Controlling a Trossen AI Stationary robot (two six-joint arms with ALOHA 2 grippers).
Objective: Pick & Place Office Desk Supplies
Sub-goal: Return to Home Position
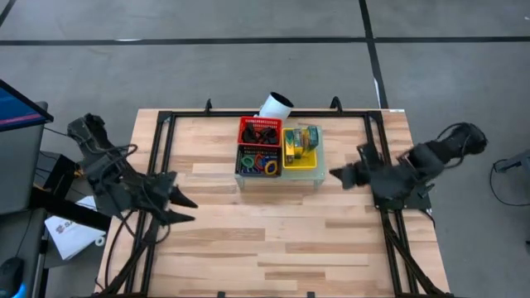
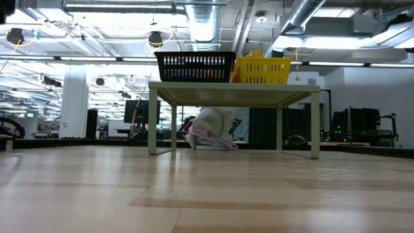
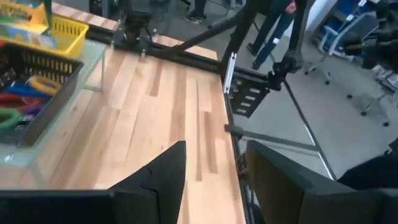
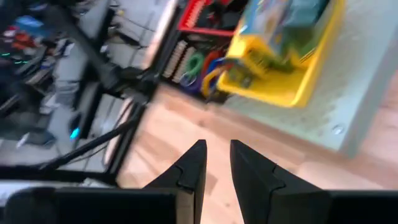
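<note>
The supplies appear fully sorted into three bins on the pale green shelf [image 1: 281, 179], which stands at the middle of the bench's [image 1: 273, 244] far edge, just in front of the white tube [image 1: 276, 105]. The crayon boxes [image 1: 296, 142] fill the yellow bin [image 1: 301, 166]. The coloured loops [image 1: 263, 166] lie in the black bin [image 1: 239, 162] beside it, and small dark items, probably the clips, sit in the red bin [image 1: 245, 131] behind that. The left tool [image 3: 214, 152] hangs over the bench's left edge with its fingers partly open and nothing between them. The right tool [image 4: 217, 144] hangs over the right edge, pointing at the shelf, its fingers a narrow gap apart and also empty. Both are well apart from the bins. The crayon boxes are probably light, stiff card that would dent under a hard squeeze, best taken across the narrow faces. The loops look thin and springy and likely to slide, so pinch one strand. The clips are tiny and hard, needing a nearly closed grip.
</note>
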